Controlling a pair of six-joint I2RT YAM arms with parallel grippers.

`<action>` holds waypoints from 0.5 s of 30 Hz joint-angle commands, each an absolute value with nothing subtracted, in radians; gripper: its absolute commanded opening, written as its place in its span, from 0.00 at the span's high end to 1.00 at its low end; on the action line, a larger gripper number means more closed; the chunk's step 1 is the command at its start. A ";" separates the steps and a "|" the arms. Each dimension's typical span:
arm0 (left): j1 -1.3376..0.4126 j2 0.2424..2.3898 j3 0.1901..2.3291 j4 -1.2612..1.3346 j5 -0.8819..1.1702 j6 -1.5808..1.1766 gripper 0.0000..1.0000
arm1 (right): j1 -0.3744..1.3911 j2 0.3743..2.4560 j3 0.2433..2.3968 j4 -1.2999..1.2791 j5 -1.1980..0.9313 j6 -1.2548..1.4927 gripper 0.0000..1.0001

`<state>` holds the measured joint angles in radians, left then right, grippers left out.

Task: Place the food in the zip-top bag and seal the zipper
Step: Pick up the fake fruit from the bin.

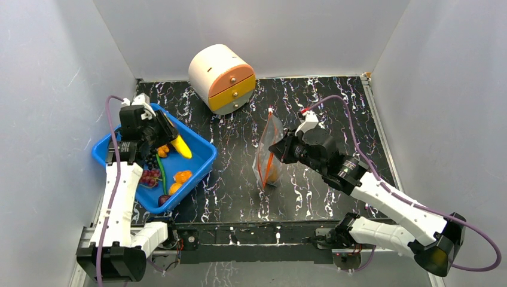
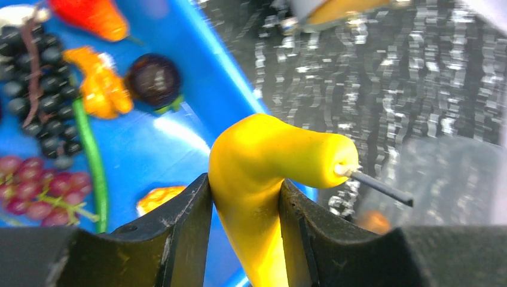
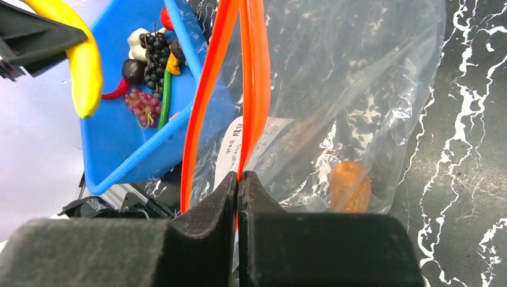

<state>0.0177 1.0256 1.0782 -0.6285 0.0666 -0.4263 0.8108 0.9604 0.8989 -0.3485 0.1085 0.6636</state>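
Observation:
My left gripper point(image 2: 245, 185) is shut on a yellow banana point(image 2: 263, 161), held above the right side of the blue bin point(image 1: 203, 156). More food lies in the bin: dark grapes point(image 2: 42, 78), red grapes point(image 2: 30, 191), orange pieces point(image 2: 98, 84) and a dark plum point(image 2: 154, 79). The clear zip-top bag point(image 1: 267, 140) stands mid-table with its mouth parted. My right gripper point(image 3: 238, 179) is shut on one side of the red-orange zipper point(image 3: 254, 78); the other side point(image 3: 206, 89) bows away to the left. One orange piece point(image 3: 350, 185) lies inside the bag.
A round white drawer unit point(image 1: 221, 78) with orange and yellow fronts stands at the back centre. White walls close in the black marbled table point(image 1: 323, 191) on three sides. The bin sits against the left wall.

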 commanded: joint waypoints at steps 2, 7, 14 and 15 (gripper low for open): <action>0.018 0.947 1.154 -0.551 0.377 -0.465 0.80 | 0.813 0.977 0.951 -0.305 0.068 0.675 1.00; 0.012 0.924 1.210 -0.489 0.552 -0.507 0.78 | 0.814 1.000 0.964 -0.297 0.041 0.682 1.00; 0.001 0.906 1.064 -0.116 0.878 -0.767 0.81 | 0.813 1.018 0.952 -0.207 0.008 0.731 1.00; -0.002 0.897 1.035 -0.059 0.897 -0.804 0.81 | 0.813 1.027 0.952 -0.200 0.001 0.736 1.00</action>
